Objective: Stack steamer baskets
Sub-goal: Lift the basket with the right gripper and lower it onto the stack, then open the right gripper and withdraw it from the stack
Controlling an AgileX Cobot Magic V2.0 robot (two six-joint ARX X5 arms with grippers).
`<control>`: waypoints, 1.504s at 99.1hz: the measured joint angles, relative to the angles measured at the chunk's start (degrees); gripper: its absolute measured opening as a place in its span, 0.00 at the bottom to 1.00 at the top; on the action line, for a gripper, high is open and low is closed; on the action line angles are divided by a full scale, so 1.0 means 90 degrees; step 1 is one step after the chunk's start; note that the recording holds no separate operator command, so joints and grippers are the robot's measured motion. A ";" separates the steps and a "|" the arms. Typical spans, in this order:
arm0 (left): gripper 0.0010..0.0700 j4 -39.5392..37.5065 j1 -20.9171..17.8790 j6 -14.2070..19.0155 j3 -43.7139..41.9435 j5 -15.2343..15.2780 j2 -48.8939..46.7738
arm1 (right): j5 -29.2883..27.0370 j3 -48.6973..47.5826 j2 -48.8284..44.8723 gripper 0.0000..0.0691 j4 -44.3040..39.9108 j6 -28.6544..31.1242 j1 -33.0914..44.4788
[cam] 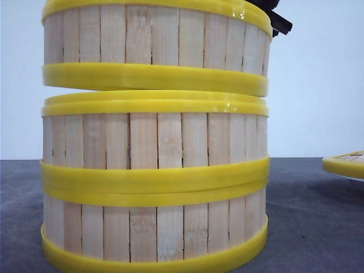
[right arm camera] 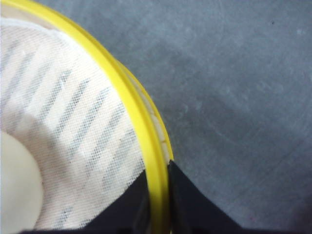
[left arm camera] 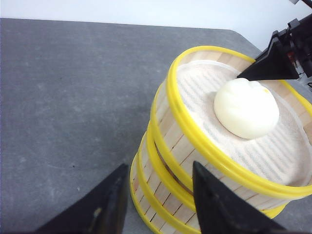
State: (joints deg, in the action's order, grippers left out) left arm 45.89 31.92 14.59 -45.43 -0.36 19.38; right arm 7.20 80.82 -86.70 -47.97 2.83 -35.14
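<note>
I see the right gripper [right arm camera: 157,204] clenched on the yellow rim of the top steamer basket [cam: 153,45], one finger on each side of the wall. That basket hangs tilted just above the two stacked baskets [cam: 153,187] at frame centre. The left gripper [left arm camera: 156,204] stands released, beside the stack. I read no labels.
</note>
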 joint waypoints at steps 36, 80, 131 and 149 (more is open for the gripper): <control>0.33 -0.0024 0.0000 0.0000 0.0000 0.0000 0.0000 | -0.0019 0.0000 -0.0168 0.04 -0.0104 0.0022 -0.0056; 0.33 -0.0024 0.0000 -0.0007 0.0000 0.0000 0.0000 | -0.0005 0.0000 -0.0316 0.09 -0.0056 0.0051 -0.0056; 0.33 -0.0027 0.0000 -0.0022 0.0000 0.0000 0.0000 | -0.0423 0.0000 0.0483 0.42 0.0255 0.0066 0.0039; 0.33 -0.0027 0.0000 -0.0078 0.0000 0.0000 0.0000 | -0.1639 0.0000 0.1562 0.42 0.0257 0.0068 0.0085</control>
State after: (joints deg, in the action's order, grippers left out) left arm 45.65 31.92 13.89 -45.43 -0.36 19.38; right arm -7.55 80.82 -72.64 -45.65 3.44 -34.37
